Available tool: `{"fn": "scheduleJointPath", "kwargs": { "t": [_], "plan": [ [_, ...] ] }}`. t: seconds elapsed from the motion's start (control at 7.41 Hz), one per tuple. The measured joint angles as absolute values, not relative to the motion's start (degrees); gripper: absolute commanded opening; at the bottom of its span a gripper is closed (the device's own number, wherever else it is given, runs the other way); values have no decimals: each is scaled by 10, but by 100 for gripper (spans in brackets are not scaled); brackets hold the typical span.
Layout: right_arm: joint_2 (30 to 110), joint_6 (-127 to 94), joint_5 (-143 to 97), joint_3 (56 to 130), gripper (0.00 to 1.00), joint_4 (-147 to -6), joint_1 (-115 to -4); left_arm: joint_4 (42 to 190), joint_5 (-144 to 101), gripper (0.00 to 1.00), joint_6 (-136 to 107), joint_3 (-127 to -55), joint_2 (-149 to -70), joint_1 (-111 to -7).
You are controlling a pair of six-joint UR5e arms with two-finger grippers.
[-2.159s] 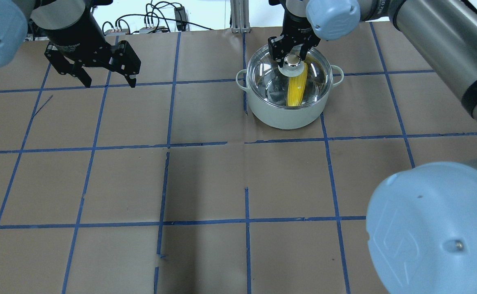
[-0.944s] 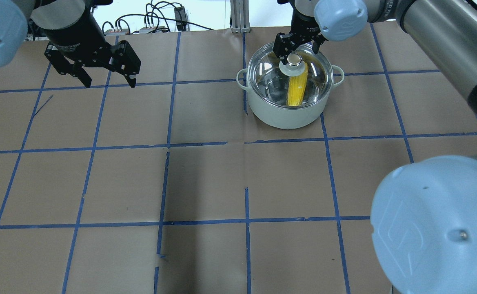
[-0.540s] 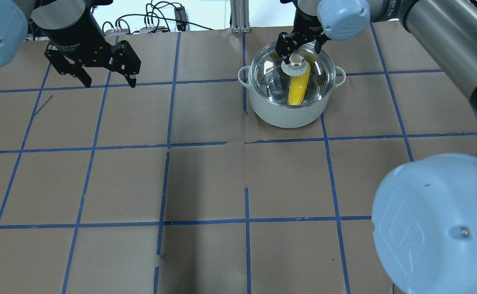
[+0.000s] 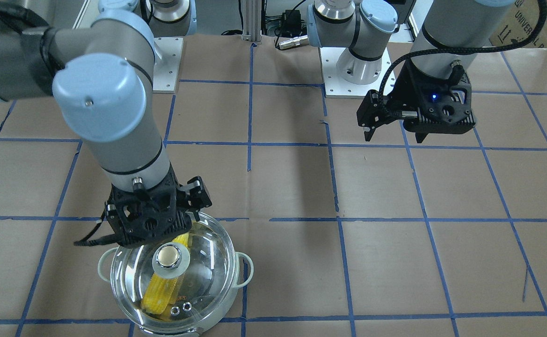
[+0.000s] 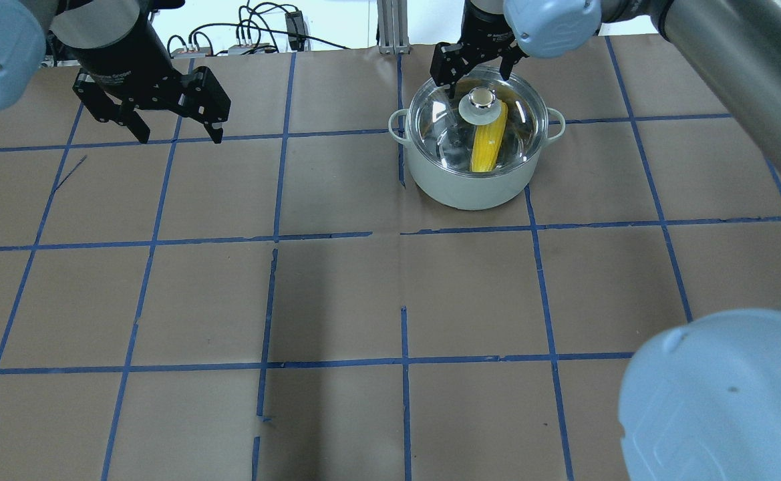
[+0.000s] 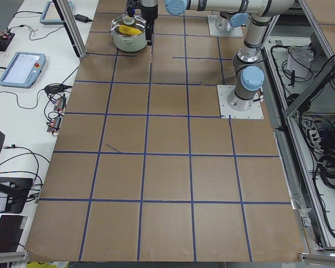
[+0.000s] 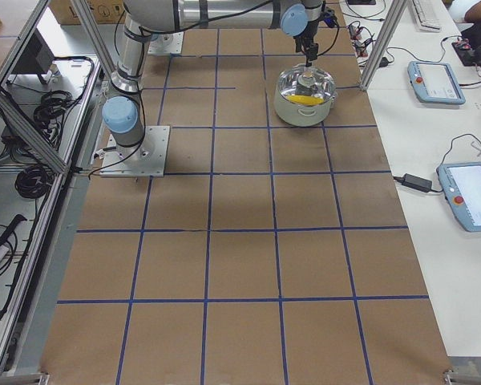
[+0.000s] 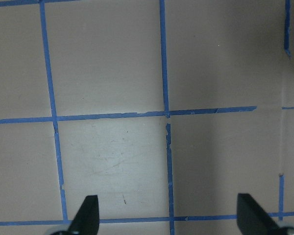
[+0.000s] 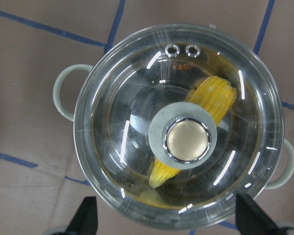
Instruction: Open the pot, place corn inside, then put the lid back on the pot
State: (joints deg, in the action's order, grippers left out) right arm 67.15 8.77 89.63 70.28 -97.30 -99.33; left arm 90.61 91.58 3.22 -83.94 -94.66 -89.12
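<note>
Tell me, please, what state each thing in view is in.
pot, upright, closed by the lid.
lid, seated on the pot, ungripped.
corn, lying inside the pot.
right gripper, open above the lid, empty.
left gripper, open, empty, far from the pot.

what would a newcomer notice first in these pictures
The yellow corn cob glows through the clear glass domed lid seated on the pale mint steel pot, right of centre in the overhead view. The right gripper hangs just above the lid's knob, jaws spread wide. The left gripper hovers open, well off to the pot's left.
</note>
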Motion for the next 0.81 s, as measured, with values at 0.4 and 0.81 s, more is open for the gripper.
{"fn": "scheduleJointPath", "kwargs": {
  "t": [0.4, 0.81],
  "plan": [
    [801, 75, 900, 825, 100, -930, -989, 906, 916, 100, 32, -839, -947, -891],
    [830, 79, 899, 868, 100, -955, -970, 906, 916, 100, 32, -839, -947, -892]
  ]
}}
